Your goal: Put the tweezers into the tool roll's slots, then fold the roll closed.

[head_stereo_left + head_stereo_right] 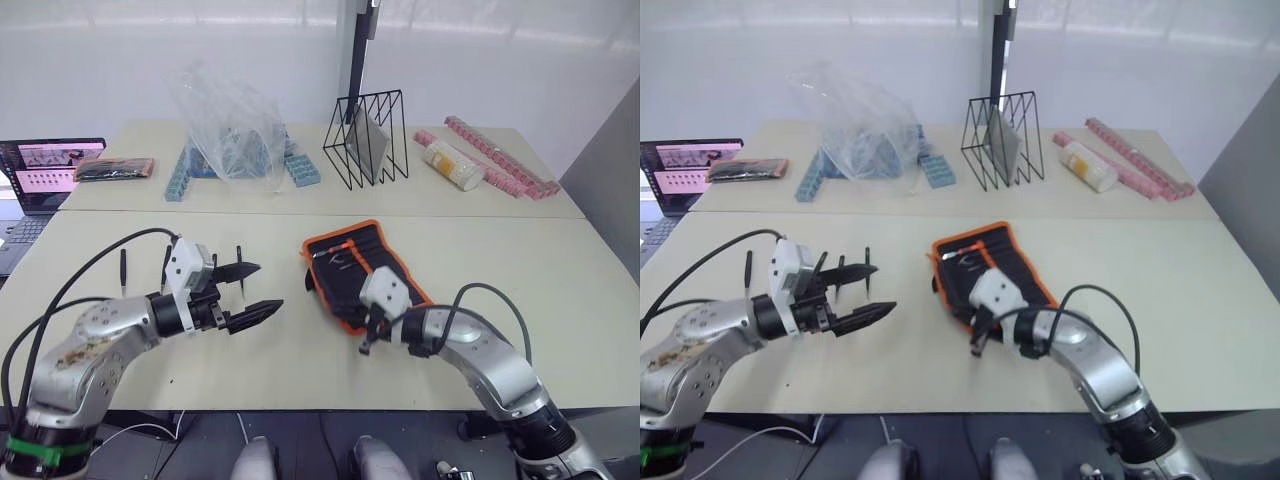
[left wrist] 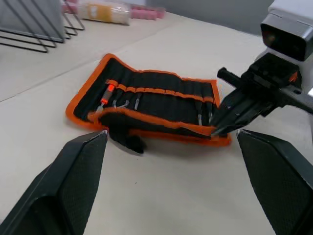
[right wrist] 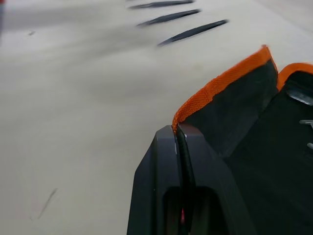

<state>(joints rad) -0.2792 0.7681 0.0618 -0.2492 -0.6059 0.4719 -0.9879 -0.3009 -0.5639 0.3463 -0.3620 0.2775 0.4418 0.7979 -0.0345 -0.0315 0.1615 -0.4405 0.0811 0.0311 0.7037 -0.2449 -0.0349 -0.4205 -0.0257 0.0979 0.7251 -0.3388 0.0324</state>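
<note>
The tool roll lies open near the table's middle, black with orange edging. Its slots hold a few slim tools under an orange stripe. My right gripper is at the roll's near corner, shut on the orange edging and lifting it slightly. My left gripper hovers open to the left of the roll, holding nothing. Loose black tweezers lie on the table beyond the left gripper. Three tweezers lie side by side in the right wrist view.
On the back table stand a black wire rack, a clear plastic bag over blue blocks, a bottle and pink strips. A dark packet with pink ends and a laptop sit far left.
</note>
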